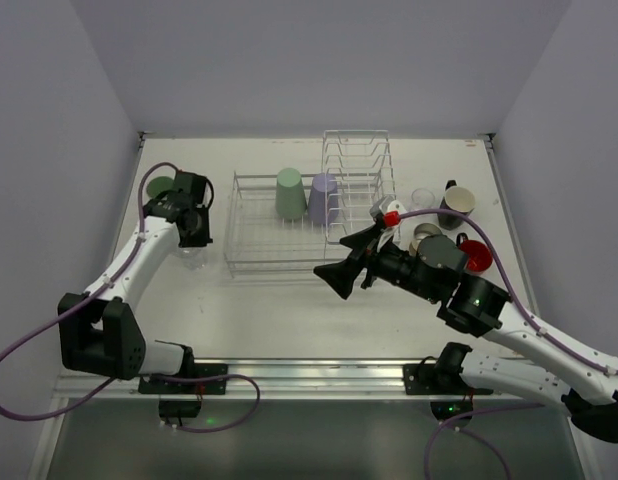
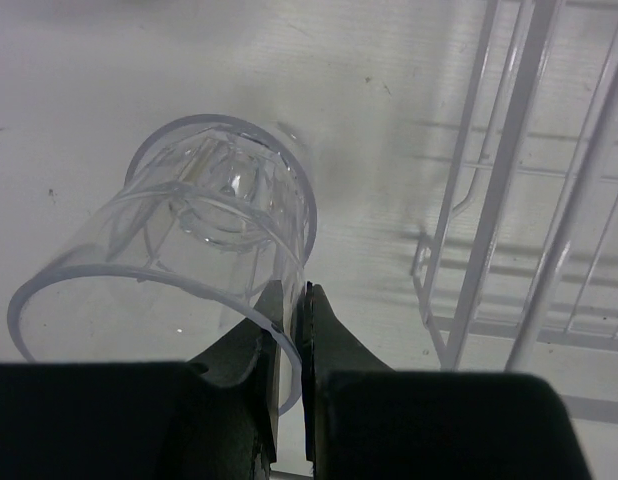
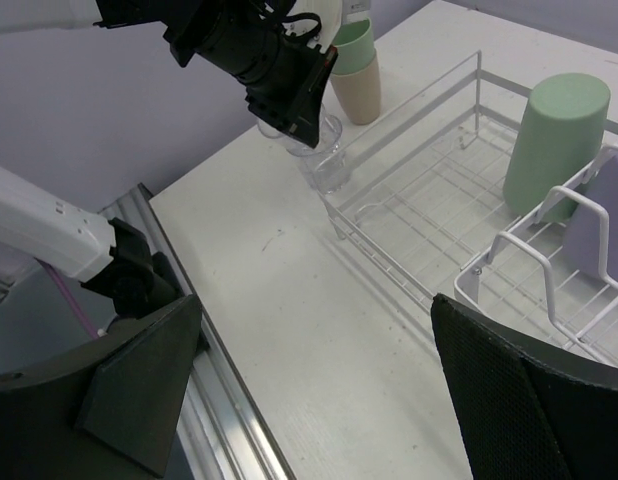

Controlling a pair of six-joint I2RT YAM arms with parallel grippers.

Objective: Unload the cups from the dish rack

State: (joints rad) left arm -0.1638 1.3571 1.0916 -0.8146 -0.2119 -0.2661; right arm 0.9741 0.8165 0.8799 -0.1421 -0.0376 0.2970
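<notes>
My left gripper point(image 2: 291, 325) is shut on the rim wall of a clear glass point(image 2: 189, 230), one finger inside and one outside. It holds the glass low over the table just left of the white dish rack point(image 2: 509, 200). The top view shows this gripper point(image 1: 195, 232) beside the rack point(image 1: 259, 262). A pale green tumbler point(image 1: 290, 193) and a lavender tumbler point(image 1: 323, 198) stand upside down in the rack. My right gripper point(image 1: 341, 272) is open and empty in front of the rack, above the table point(image 3: 329, 380). The right wrist view shows the green tumbler point(image 3: 554, 140) and the held glass point(image 3: 324, 160).
A black mug point(image 1: 455, 203), a red mug point(image 1: 476, 256), a clear glass point(image 1: 422, 198) and a small tan cup point(image 1: 426, 234) stand right of the rack. Stacked green and beige tumblers point(image 3: 355, 65) stand at the far left, behind my left arm.
</notes>
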